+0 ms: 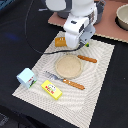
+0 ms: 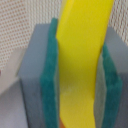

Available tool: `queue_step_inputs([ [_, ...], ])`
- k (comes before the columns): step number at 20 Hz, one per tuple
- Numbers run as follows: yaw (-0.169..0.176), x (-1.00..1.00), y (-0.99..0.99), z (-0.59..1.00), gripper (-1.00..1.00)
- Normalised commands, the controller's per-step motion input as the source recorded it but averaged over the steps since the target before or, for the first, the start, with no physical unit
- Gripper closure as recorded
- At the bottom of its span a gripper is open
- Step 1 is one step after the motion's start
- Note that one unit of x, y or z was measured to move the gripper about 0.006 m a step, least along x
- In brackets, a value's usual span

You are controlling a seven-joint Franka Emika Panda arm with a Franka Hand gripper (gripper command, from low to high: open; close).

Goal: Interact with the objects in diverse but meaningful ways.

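Observation:
In the wrist view a yellow banana (image 2: pixel 82 60) fills the space between the two teal pads (image 2: pixel 50 80) of my gripper (image 2: pixel 80 75), which is shut on it. In the exterior view the gripper (image 1: pixel 79 46) hangs low over the far edge of the striped placemat (image 1: pixel 100 75), just beyond the tan plate (image 1: pixel 68 66); the banana is mostly hidden under the white hand. A golden-brown bread loaf (image 1: pixel 61 42) lies just to the exterior view's left of the hand. The flat yellow box (image 1: pixel 51 90) with a red label lies near the mat's front edge.
A wooden-handled fork (image 1: pixel 64 81) lies in front of the plate and a knife (image 1: pixel 86 58) behind it. A small light-blue carton (image 1: pixel 26 77) stands at the mat's left corner. A grey pot (image 1: pixel 122 17) sits on a brown board at the back right.

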Motion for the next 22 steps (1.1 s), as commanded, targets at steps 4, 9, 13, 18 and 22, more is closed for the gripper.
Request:
queue_step_inputs([
  [4, -0.057, 0.56, 0.31, 0.00, 1.00],
  [9, -0.062, 0.55, 0.29, 0.00, -1.00],
  [13, -0.042, 0.45, 0.29, 0.07, -1.00],
  [18, -0.026, 0.21, 0.33, 0.81, -1.00],
  [22, -0.021, 0.01, 0.24, 0.98, -1.00],
])
